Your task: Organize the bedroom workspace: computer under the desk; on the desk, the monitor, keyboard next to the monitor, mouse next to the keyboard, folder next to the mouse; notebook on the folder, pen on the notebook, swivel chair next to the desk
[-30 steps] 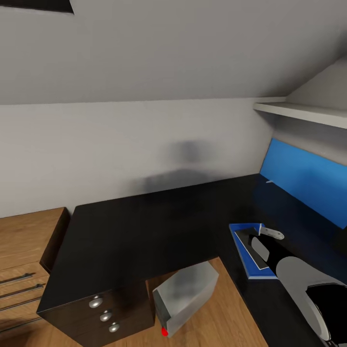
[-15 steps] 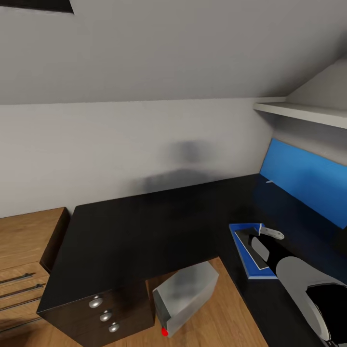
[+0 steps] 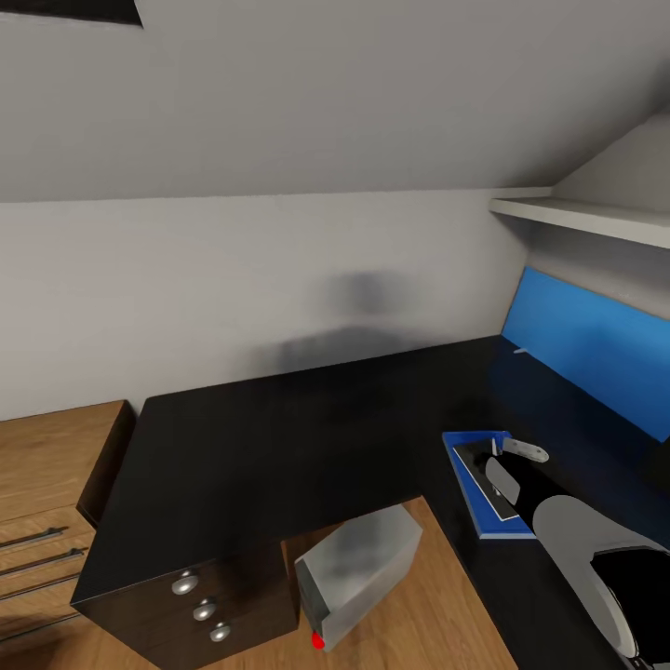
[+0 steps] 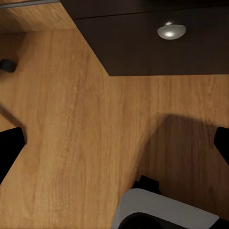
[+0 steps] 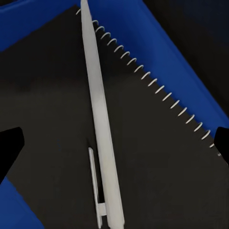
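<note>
We see the glossy black desk (image 3: 279,437), then the bright-blue folder (image 5: 28,28), the dark spiral-bound notebook (image 5: 152,157) upon it, and the slim whitish pen (image 5: 100,143) lying between the right pincer's (image 5: 114,143) released, spread fingertips.

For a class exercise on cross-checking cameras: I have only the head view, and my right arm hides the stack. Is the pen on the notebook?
Observer: Yes, the right wrist view shows the pen lying flat on the notebook.
Operator: Is it gripped?
Observer: No, the right tool is open, fingertips wide of the pen.
Operator: And my other arm?
Observer: The left tool is open, facing wooden floor near a drawer knob.
</note>
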Robot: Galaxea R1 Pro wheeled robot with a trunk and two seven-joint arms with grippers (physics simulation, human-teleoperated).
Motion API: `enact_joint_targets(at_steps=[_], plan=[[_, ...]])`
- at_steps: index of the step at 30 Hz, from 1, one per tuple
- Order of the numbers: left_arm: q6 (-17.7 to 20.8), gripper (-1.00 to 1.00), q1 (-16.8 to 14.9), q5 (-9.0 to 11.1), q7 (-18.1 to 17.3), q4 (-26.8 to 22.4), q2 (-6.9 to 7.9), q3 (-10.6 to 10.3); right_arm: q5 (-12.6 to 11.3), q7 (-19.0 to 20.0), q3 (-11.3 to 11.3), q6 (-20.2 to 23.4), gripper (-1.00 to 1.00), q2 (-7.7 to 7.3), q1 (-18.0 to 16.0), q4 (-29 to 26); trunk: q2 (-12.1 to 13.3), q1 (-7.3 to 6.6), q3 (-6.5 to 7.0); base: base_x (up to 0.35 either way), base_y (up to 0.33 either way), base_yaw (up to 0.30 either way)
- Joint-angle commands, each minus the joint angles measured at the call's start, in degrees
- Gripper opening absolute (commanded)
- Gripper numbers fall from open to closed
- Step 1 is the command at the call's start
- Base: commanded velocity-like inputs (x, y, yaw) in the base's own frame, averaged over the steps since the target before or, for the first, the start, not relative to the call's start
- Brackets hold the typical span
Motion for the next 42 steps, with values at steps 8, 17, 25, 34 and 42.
enact_joint_targets(at_steps=[8,17,25,34,42], plan=[[-0.05,1.0,-0.03,0.26,0.32,0.02,-0.01,-0.5,-0.38,-0.29,0.44,0.41,1.0,-0.05,-0.02,-0.62,-0.04,0.0,-0.06,0.0,0.0,0.0],[-0.03,1.0,-0.03,0.26,0.29,0.02,-0.01,-0.56,-0.45,-0.33,0.4,0.48,1.0,-0.1,0.01,-3.34,-0.04,0.0,-0.06,0.0,0.0,0.0],[-0.02,1.0,-0.03,0.26,0.27,0.02,-0.01,-0.56,-0.49,-0.49,0.4,3.19,1.0,0.01,0.56,-11.49,-0.04,0.0,-0.06,0.0,0.0,0.0],[0.05,1.0,-0.03,0.26,0.23,0.01,-0.01,-0.58,-0.59,-2.67,0.35,9.98,1.0,0.03,5.33,-25.27,-0.04,0.0,-0.06,0.0,0.0,0.0],[0.06,1.0,-0.03,0.2,0.13,0.01,-0.01,-0.59,-0.91,-7.6,0.42,13.4,1.0,0.14,11.82,-38.22,-0.04,0.0,-0.06,0.0,0.0,0.0]])
